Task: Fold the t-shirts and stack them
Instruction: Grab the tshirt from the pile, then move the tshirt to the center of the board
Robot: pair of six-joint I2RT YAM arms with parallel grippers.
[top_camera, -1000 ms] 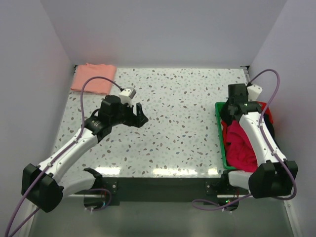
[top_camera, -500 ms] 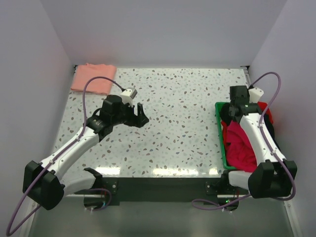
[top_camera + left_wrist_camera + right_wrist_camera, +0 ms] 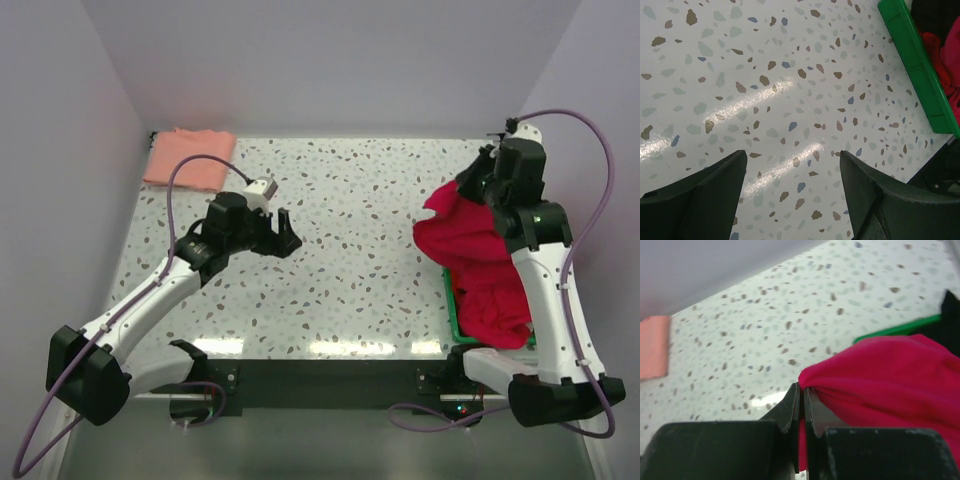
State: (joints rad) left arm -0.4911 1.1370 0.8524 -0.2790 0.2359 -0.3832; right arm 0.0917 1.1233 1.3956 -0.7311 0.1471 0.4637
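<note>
The pink shirt [image 3: 190, 158] lies folded at the desk's [image 3: 360, 200] far left corner, the left gripper [image 3: 281, 234] hovers wide open and empty, and the right gripper [image 3: 801, 392], pinched shut on the red shirt [image 3: 465, 240], lifts it partly out of the green tray [image 3: 913, 55], which is mostly hidden under cloth, beside an unidentifiable dark item [image 3: 952, 315].

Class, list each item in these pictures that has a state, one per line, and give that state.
Green plastic tray: holding cloth.
Crimson-red cloth t-shirt: crumpled, pinched, lifted partly out of the tray.
Pale salmon-pink cloth t-shirt: folded, lying at the far left corner of the table.
Left gripper: open, empty.
Right gripper: shut on the crimson-red t-shirt.
</note>
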